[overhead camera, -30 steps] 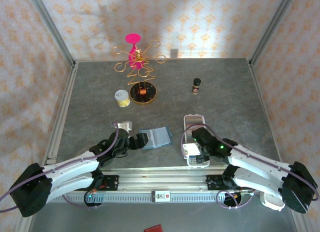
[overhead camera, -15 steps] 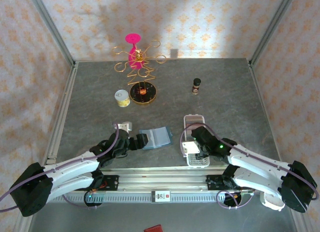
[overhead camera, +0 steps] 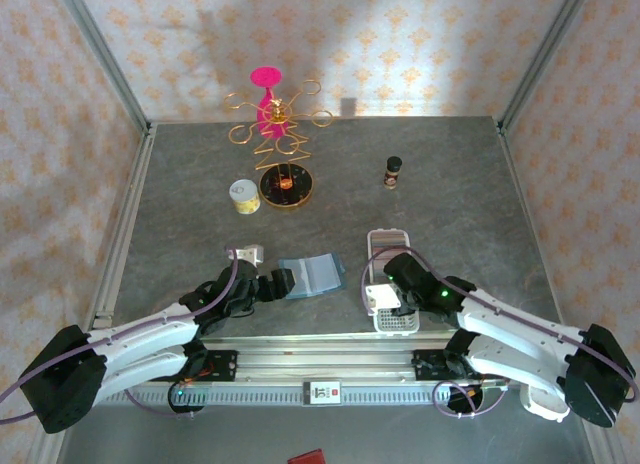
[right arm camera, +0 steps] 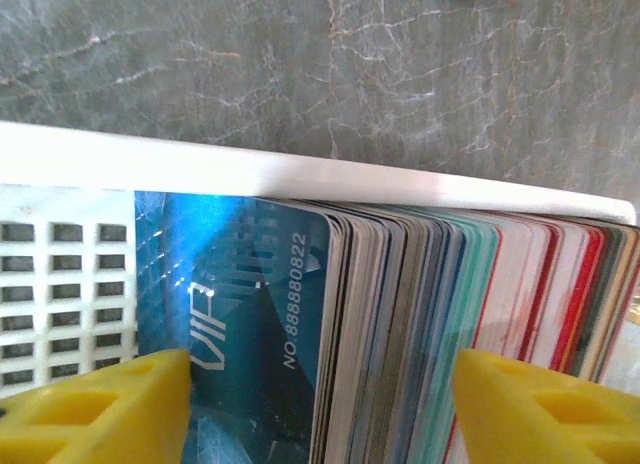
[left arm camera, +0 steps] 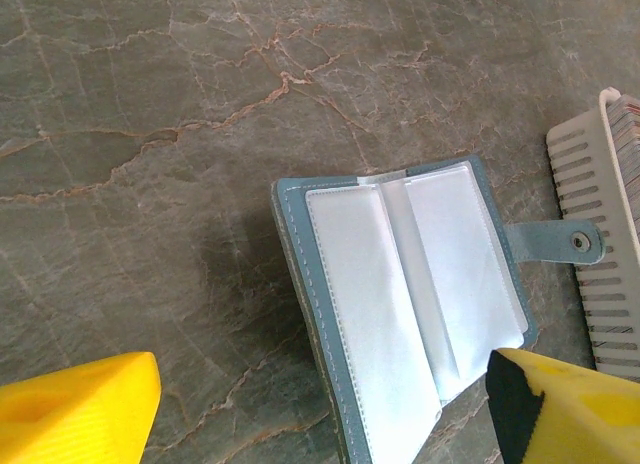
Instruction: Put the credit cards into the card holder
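You can read pale lettering on one bright blue credit card (right arm camera: 250,324), standing at the front of a row in the white slotted tray (right arm camera: 60,284): large letters "VIP", and beside them "NO.888880822". The cards behind it (right arm camera: 480,284) are edge-on, so any print is unreadable.

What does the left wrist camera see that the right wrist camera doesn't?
Left wrist, not right: the card holder lying open on the table, clear pockets up, tab toward the tray. Right wrist, not left: a blue VIP card facing out at the front of a packed row of cards. Both: the white tray, the grey table, and yellow fingers spread at the bottom corners.
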Available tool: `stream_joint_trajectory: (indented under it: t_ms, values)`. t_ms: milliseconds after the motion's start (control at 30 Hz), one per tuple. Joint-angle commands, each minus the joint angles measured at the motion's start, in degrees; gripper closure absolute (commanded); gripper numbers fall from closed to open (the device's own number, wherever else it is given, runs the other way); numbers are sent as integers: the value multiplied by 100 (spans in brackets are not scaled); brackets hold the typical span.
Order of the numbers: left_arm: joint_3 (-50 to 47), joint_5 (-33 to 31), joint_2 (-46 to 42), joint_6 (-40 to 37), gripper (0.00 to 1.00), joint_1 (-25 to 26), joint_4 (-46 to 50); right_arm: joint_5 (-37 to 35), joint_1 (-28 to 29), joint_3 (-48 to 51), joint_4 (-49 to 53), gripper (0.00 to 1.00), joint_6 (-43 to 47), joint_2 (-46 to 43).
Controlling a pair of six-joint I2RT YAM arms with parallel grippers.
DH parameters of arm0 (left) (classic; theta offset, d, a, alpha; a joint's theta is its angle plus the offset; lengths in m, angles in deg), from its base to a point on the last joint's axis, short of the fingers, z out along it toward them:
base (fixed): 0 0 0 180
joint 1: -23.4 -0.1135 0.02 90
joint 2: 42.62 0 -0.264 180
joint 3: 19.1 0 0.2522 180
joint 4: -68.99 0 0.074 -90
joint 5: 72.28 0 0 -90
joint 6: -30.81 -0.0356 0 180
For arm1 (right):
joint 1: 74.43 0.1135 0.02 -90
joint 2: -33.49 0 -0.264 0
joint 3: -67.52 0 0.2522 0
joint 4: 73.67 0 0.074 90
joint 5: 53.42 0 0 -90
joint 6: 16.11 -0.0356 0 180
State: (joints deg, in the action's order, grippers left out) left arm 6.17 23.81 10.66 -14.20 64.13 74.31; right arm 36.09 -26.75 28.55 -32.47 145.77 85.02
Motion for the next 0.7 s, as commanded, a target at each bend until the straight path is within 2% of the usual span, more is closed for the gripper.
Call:
stream_joint_trajectory:
  t_ms: [0, 667]
  values:
    - [-69, 94, -55, 53, 15, -39, -209, -2, -22, -230, 110, 36, -59, -129]
    - [-70, 125, -28, 150, 29, -39, -261, 76, -22, -89, 236, 64, -184, -503]
